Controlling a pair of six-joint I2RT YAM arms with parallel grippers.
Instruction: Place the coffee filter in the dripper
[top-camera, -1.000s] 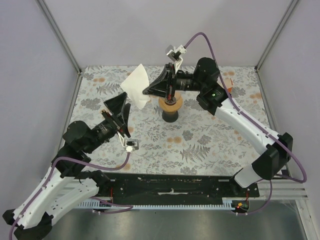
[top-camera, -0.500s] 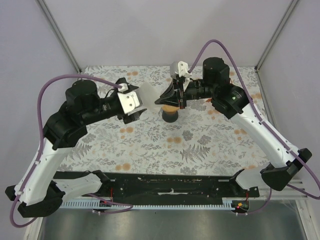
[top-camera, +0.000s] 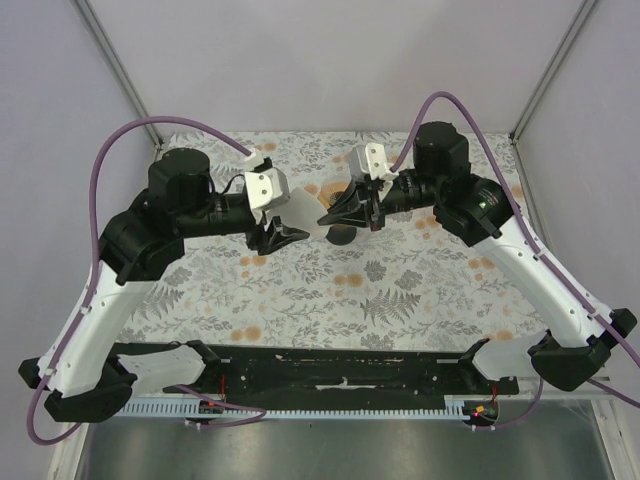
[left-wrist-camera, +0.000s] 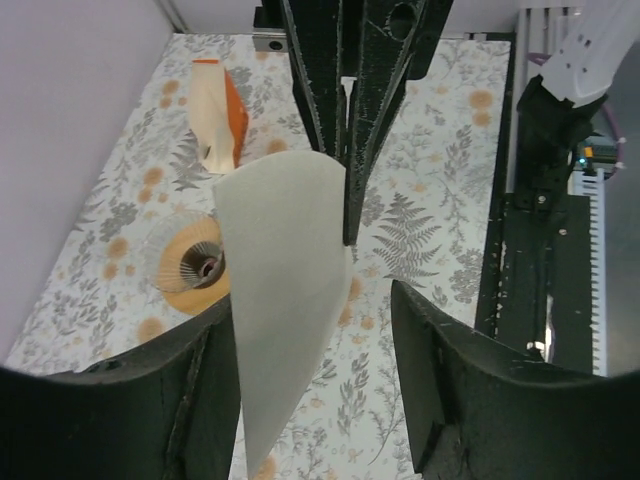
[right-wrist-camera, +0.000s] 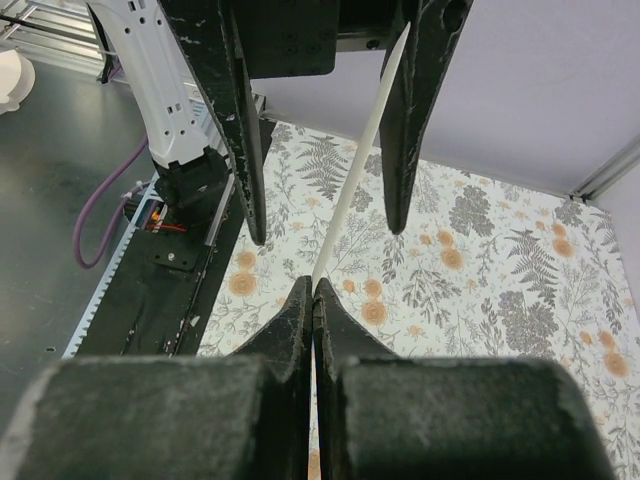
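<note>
Now the left fingers (left-wrist-camera: 440, 380), off to one side a second ago, have turned to face the right fingers (right-wrist-camera: 285, 335). They gape wide, with the coffee filter (left-wrist-camera: 285, 290) hanging between them. The right fingers are pinched tight on its edge. The dripper (left-wrist-camera: 180, 285) stands empty on the worktop (left-wrist-camera: 420, 170), below and beside the left fingers. A handover, or spreading the cone open, looks likely next.

1. The surface (top-camera: 400, 300) has grey leaves and orange flowers on it.
2. Plain pale walls (top-camera: 320, 60) stand around it.
3. Silver posts (top-camera: 119, 70) run up the corners.
4. A black rail (top-camera: 340, 365) sits along the near edge.
</note>
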